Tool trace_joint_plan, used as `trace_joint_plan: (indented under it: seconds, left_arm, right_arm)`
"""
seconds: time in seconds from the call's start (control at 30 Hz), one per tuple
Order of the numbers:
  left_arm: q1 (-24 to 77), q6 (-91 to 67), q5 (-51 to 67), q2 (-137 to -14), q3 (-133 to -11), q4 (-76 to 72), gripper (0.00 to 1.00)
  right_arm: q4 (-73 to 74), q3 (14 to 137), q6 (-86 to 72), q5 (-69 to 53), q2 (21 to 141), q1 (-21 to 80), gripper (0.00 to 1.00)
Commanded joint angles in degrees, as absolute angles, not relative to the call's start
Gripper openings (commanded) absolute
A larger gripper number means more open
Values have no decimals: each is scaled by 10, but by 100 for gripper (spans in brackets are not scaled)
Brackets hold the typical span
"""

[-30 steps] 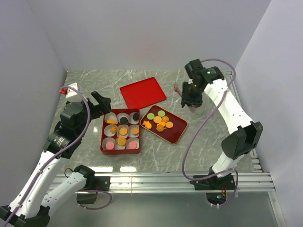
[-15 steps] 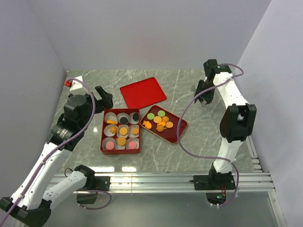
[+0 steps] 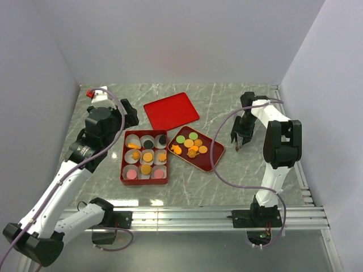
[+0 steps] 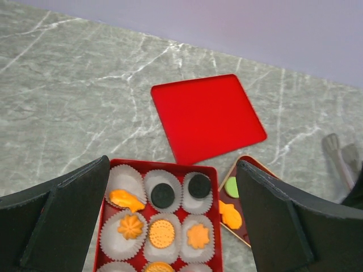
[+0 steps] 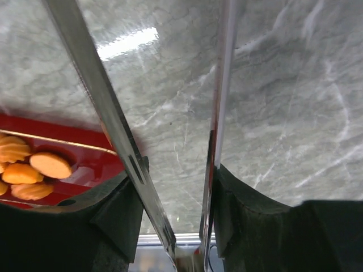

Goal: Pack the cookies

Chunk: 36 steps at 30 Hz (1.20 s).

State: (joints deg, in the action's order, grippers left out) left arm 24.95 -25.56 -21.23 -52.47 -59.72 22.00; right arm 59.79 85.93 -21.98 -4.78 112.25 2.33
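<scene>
Cookies lie in the white paper cups of a red box (image 3: 122,170), orange, black and pink ones, and loose on a dark red tray (image 3: 214,158), orange (image 3: 191,148) and green (image 3: 187,137). My left gripper (image 3: 128,116) is open and empty, above the box's far edge; its view (image 4: 170,209) shows the box rim (image 4: 164,165) and black and orange cookies (image 4: 162,232) between the fingers. My right gripper (image 3: 238,135) is shut on metal tongs (image 3: 236,144), pointing down beside the tray's right end. In its view (image 5: 176,198) the tongs' arms (image 5: 108,119) stand apart over bare table, and orange cookies (image 5: 50,164) show at the left.
The flat red lid (image 3: 171,110) lies behind the box and tray, also in the left wrist view (image 4: 207,116). Grey walls close the table at back and sides. An aluminium rail (image 3: 198,218) runs along the near edge.
My right arm has swung from the back of the table down to the tray's right end, carrying the tongs. My left gripper has moved a little toward the back and slightly right.
</scene>
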Motion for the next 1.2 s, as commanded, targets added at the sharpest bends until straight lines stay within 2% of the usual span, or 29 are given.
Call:
trace_joint_plan:
  seconds: [0.0, 0.4, 0.67, 0.87, 1.0, 1.17]
  left_arm:
    - [250, -218, -237, -549, -608, 172, 99]
    - [250, -117, -261, -664, -670, 127, 99]
    - [246, -122, -218, -744, -720, 125, 100]
    - [201, -176, -140, -838, -786, 155, 99]
    - [145, -219, -41, -951, -855, 211, 99]
    - [99, -221, 55, -1109, -988, 287, 94]
  right_arm:
    - [563, 838, -221, -54, 1115, 18, 55]
    - [552, 781, -231, -42, 1109, 17, 72]
    - [581, 810, -237, -24, 1101, 18, 76]
    - [607, 849, -233, -31, 1055, 19, 77]
    - [616, 848, -225, -37, 1001, 18, 77]
    - [625, 829, -221, -47, 946, 18, 76]
